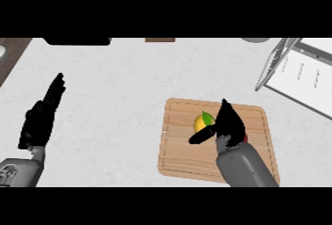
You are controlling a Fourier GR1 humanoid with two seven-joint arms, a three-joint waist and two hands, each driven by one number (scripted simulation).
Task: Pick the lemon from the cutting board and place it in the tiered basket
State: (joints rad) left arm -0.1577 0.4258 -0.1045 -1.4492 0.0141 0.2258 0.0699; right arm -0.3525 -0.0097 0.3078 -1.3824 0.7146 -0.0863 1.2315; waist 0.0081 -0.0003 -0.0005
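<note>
Oval yellow lemon [203,121] on wooden board [188,162], right of centre; right hand [228,125] beside it, thumb touching, fingers straight. Left hand [42,116] flat, resting at left. Wire basket [285,61] far right.

Two grey cylindrical forearms, each with a black hand: left hand [40,121], right hand [227,125]
</note>
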